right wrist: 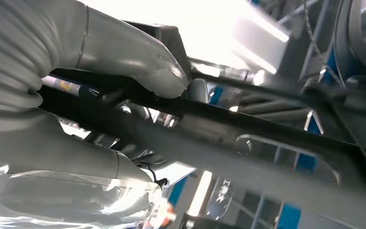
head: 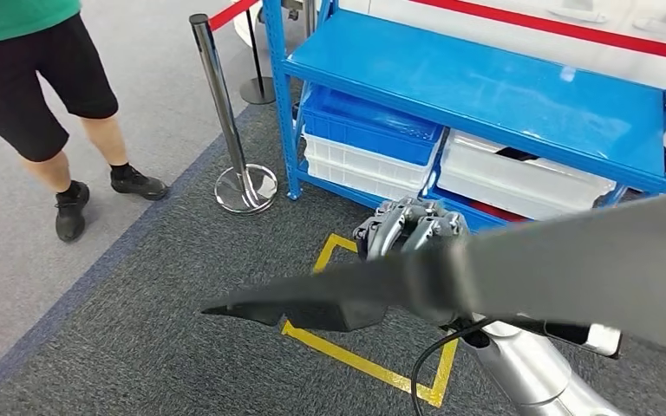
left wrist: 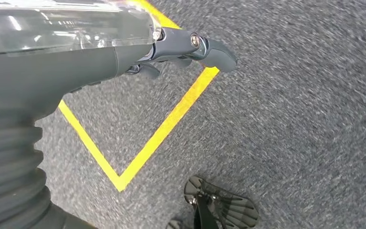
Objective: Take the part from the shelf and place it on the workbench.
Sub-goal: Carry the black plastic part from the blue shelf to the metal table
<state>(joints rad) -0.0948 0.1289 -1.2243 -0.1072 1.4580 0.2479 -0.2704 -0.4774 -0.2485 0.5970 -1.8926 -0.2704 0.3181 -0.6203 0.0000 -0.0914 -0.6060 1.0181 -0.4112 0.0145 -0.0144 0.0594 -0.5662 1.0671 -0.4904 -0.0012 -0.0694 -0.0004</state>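
Note:
The part (head: 329,295) is a long dark grey piece with a pointed tip. It runs across the head view from the right edge to the left, above the carpet. My right hand (head: 412,230) grips it near its middle, in front of the blue shelf (head: 486,87). In the right wrist view the thumb and fingers of my right hand (right wrist: 52,95) close around the part's dark bar (right wrist: 248,138). My left hand (left wrist: 190,47) hangs over the carpet with its fingers loosely extended and nothing in them.
The shelf's lower level holds a blue bin (head: 368,121) and white bins (head: 520,178). A yellow tape square (head: 347,355) marks the grey carpet below the part. A chrome stanchion (head: 225,113) stands left of the shelf, and a person (head: 35,87) stands at far left.

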